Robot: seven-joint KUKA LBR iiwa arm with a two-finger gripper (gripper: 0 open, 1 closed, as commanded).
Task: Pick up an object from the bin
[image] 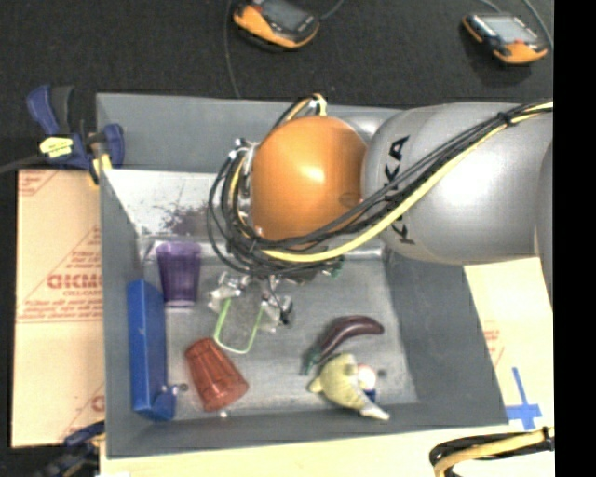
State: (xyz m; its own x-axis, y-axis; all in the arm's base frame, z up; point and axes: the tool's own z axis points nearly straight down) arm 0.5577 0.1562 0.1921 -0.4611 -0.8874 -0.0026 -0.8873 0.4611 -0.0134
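I work in a robotics lab: my silver arm (466,200), marked KUKA and strung with cables (438,160), reaches over a grey metal bin (440,340). Beyond it an orange handheld device (277,20) and a second orange device (504,39) lie on a black surface (140,47).

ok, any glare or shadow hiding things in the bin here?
Camera view: soft glare on the orange wrist cover and silver arm; their shadow darkens the bin floor beneath; the clear cup by the claw blends into the grey, only its green rim stands out; red cup and eggplant evenly lit.
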